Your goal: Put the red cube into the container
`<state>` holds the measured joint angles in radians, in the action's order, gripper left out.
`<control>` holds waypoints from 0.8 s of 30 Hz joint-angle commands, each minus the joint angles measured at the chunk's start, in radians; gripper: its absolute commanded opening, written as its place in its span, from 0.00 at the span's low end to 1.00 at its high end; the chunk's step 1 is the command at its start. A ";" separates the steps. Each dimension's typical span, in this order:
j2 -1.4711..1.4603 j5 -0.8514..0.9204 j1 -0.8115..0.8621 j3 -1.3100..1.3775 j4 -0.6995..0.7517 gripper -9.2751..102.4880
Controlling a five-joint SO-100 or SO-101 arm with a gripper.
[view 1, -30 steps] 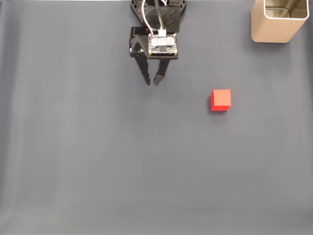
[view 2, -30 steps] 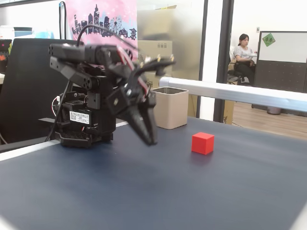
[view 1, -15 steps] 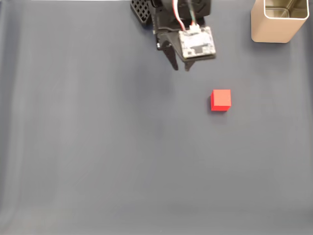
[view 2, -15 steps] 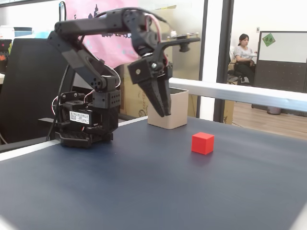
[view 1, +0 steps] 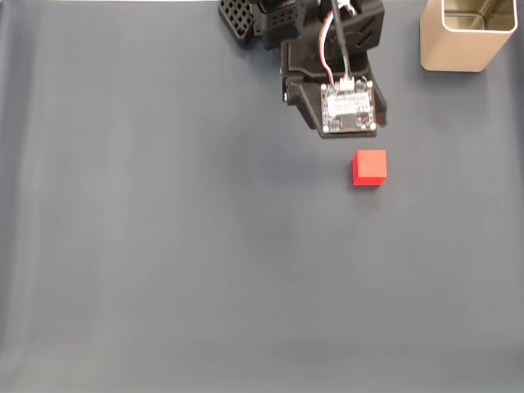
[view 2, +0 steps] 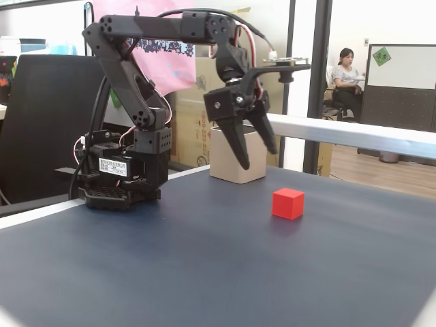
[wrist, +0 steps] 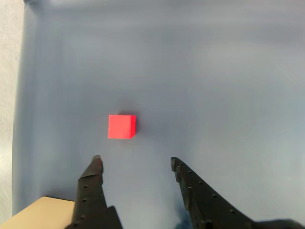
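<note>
Wrist view has the claw (wrist: 135,161) spread wide and empty, the red cube (wrist: 121,126) resting on the dark worktop (wrist: 214,86) just beyond its tips (nothing touching it). Well apart stands the beige container (view 1: 463,37).

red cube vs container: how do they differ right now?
Size: the red cube is far smaller than the container. Colour: the red cube is bright red, the container beige with a shiny metal inside. Form: the red cube is solid, the container open-topped. Both rest on the dark table, untouched by the open gripper.
</note>
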<state>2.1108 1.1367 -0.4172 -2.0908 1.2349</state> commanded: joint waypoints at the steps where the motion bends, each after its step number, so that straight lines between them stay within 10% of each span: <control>1: -0.044 0.003 -0.025 0.071 -0.043 0.44; 24: -0.400 -0.063 -0.081 0.137 -0.296 0.47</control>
<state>1.7073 1.0891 -0.4939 -2.0126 0.9587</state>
